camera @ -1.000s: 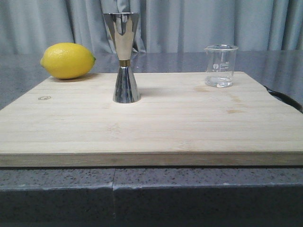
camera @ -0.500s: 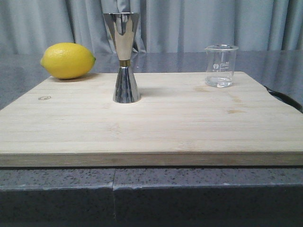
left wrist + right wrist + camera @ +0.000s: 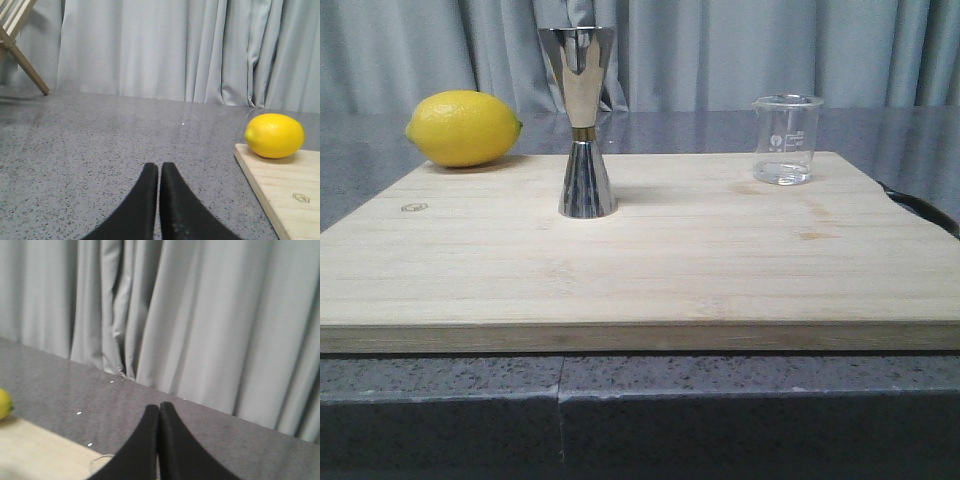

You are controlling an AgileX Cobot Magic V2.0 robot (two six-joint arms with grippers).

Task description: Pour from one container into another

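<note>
On the board (image 3: 650, 250), beaker (image 3: 786, 139) and jigger (image 3: 583, 120) stand well apart. Both grippers, left (image 3: 159, 170) and right (image 3: 159, 410), are clenched empty. That tall, narrow-footed jigger could topple if nudged while pouring.

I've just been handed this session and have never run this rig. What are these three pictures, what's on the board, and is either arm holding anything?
It is a robot with two arms, each ending in a two-fingered gripper. The wide picture looks forward over the table, and neither arm shows in it. On the wooden board stand a steel jigger and, to its right, a small glass beaker, both upright and well apart. A lemon lies at the board's back left corner. The other two pictures come from cameras on the wrists. The left gripper and the right gripper each show black fingers pressed together with nothing between them. So nothing is held.
</note>
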